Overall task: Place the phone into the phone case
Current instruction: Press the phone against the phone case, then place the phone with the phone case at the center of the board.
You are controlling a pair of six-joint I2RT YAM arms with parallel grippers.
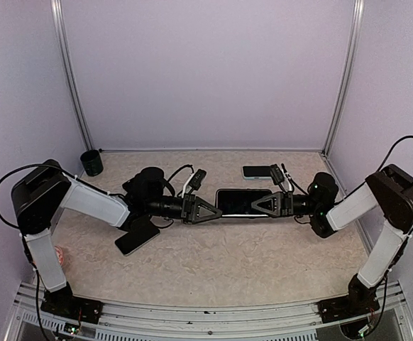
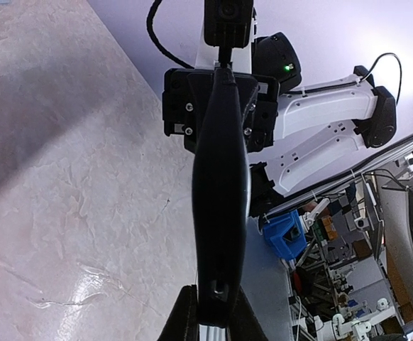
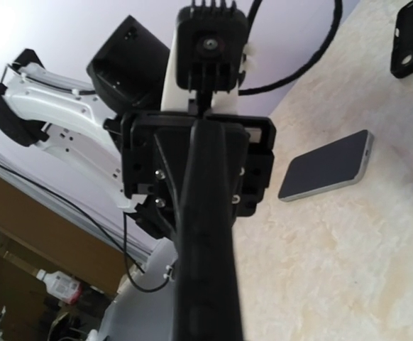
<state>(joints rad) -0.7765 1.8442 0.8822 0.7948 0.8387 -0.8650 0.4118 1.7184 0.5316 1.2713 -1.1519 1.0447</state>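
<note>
**Item 1: phone case** (image 1: 238, 201). Black and soft-looking. It is hanging between the 2 arms over the middle of the desk (image 1: 213, 273) and appears to be raised off it. Its long axis is running left to right. In the left wrist view it is showing edge-on (image 2: 221, 199) and bowing slightly. Whether anything is sitting inside it cannot be told.

**Item 2: left gripper** (image 1: 213, 212). The fingers (image 2: 185, 321) are standing narrow and clamping the case's left end.

**Item 3: right gripper** (image 1: 257, 206). The fingers are standing narrow and pinching the case's right end, facing the left gripper along the case's length.

**Item 4: phone** (image 1: 137, 236). It has a dark screen and a silver edge (image 3: 327, 165). It is lying flat on the desk just beside the left forearm, nearer the robot and to the left of the case. Its long axis is running diagonally, from near-left to far-right. It is well apart from the right gripper.

**Item 5: second phone** (image 1: 257, 171). It has a teal edge and is lying flat just behind the right gripper, long axis left to right. Which of the 2 phones is meant for the case cannot be told.

**Item 6: black cup** (image 1: 91, 163). It is standing at the far-left corner.

**Assessment.** Both sets of fingers are occupied by the case, so 1 arm is likely needing to let go before any phone gets lifted. The left arm is the nearer to the silver-edged phone.
</note>
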